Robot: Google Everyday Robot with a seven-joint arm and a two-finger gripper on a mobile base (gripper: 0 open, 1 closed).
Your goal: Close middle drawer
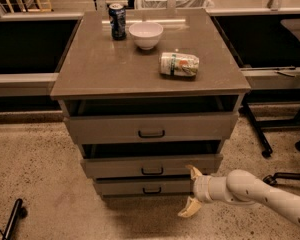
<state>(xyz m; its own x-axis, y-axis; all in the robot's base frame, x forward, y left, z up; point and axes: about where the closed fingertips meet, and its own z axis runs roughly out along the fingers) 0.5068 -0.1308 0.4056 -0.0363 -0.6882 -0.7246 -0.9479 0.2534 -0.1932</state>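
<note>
The middle drawer point(115, 166) is wide, shallow and grey-beige, with a low flat front and a small dark rectangular pull point(152, 171) at its centre. It stands partly out of the cabinet, level and square. Its front juts forward of the lowest drawer front point(125, 186), and a dark strip of open interior shows above its top edge (just under the taller drawer point(105, 129)). The end effector point(191, 193) is at its right end, fingers spread, the upper fingertip about halfway up the panel.
</note>
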